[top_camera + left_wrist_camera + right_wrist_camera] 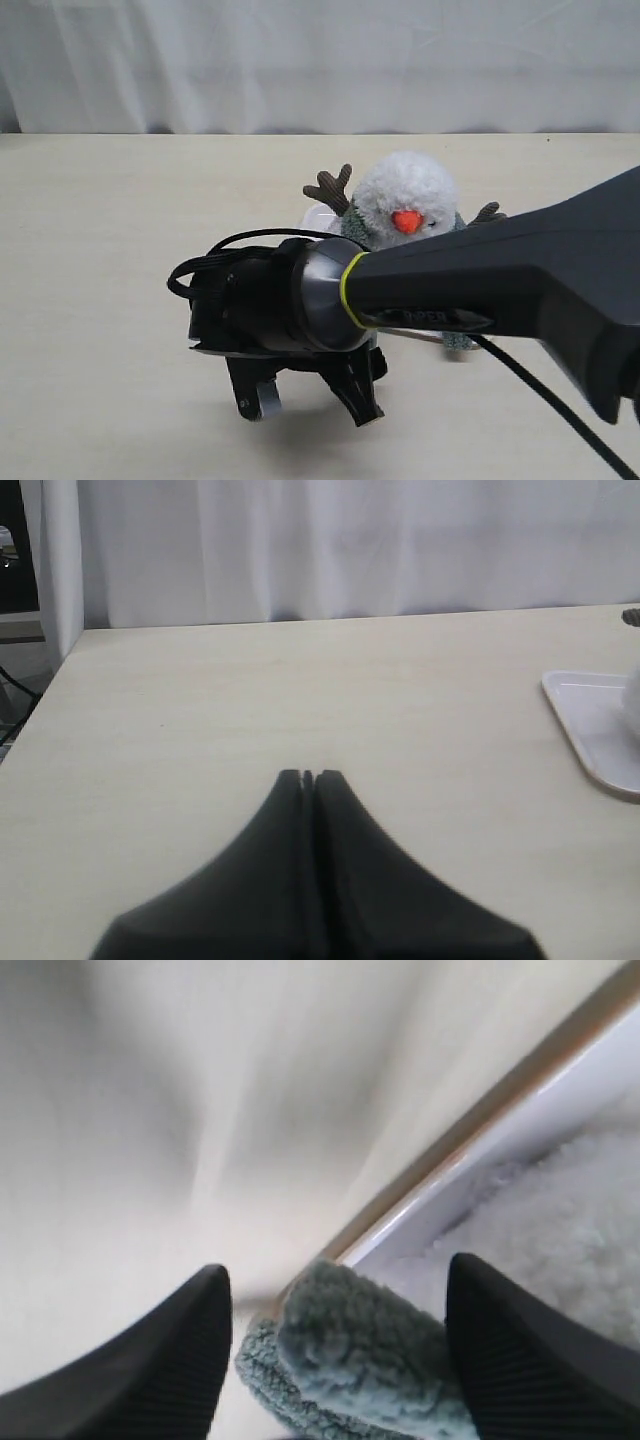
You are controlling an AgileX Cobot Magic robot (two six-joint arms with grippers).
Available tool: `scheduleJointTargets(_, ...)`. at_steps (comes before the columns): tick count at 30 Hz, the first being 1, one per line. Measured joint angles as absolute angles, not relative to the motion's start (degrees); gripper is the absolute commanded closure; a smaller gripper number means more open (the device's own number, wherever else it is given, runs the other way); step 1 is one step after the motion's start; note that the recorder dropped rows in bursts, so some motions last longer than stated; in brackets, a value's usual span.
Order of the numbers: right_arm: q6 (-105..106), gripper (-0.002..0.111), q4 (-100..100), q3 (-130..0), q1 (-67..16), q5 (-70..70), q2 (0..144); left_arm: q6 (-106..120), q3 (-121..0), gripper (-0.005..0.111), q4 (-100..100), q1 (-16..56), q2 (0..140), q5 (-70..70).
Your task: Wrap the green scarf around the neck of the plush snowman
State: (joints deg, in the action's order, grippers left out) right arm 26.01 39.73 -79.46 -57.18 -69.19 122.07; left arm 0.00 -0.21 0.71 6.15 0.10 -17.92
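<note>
The plush snowman point(405, 195) stands on a white tray point(318, 215), with its orange nose facing me and its brown twig arms out. The green scarf point(352, 226) shows at both sides of its neck, and one end hangs lower right point(458, 341). The neck itself is hidden behind my right arm. That arm crosses in front of the snowman, and my right gripper point(305, 400) points down at the table, open. In the right wrist view a fuzzy scarf end point(360, 1345) lies between the spread fingers of the right gripper point(338, 1266), beside the tray rim point(480, 1110) and the snowman's white fluff point(560, 1220). My left gripper point(308, 773) is shut over bare table.
A black cable point(560, 415) trails from the right arm towards the lower right. The pale wooden table point(100, 300) runs back to a white curtain point(300, 60). In the left wrist view the tray point(590, 730) lies off to one side, and the table edge point(45, 690) is on the other.
</note>
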Motion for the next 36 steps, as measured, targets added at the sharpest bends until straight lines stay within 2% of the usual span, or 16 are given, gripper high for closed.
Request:
scheduleJointTargets(5,23.91,0.070,39.61,-79.46,-57.95,-69.29,118.96,0.00,-0.21,0.107,0.71,6.15,0.10,-17.92)
scheduleJointTargets(9,23.35,0.078,37.76,-79.46,-58.03,-69.29,115.23,0.00,-0.21,0.107,0.71,6.15,0.10,-17.92)
scheduleJointTargets(17,23.28,0.078,30.36,-79.46,-58.03,-69.41,107.44,0.00,-0.21,0.107,0.71,6.15,0.10,-17.92)
scheduleJointTargets(28,22.61,0.078,23.26,-79.41,-58.03,-62.52,102.45,0.00,-0.21,0.107,0.71,6.15,0.10,-17.92)
scheduleJointTargets(33,6.33,0.079,32.13,-79.41,-58.03,-57.43,102.45,0.00,-0.21,0.107,0.71,6.15,0.10,-17.92)
scheduleJointTargets(36,-7.69,0.091,39.49,-79.41,-57.71,-54.48,102.45,0.00,-0.21,0.107,0.71,6.15,0.10,-17.92)
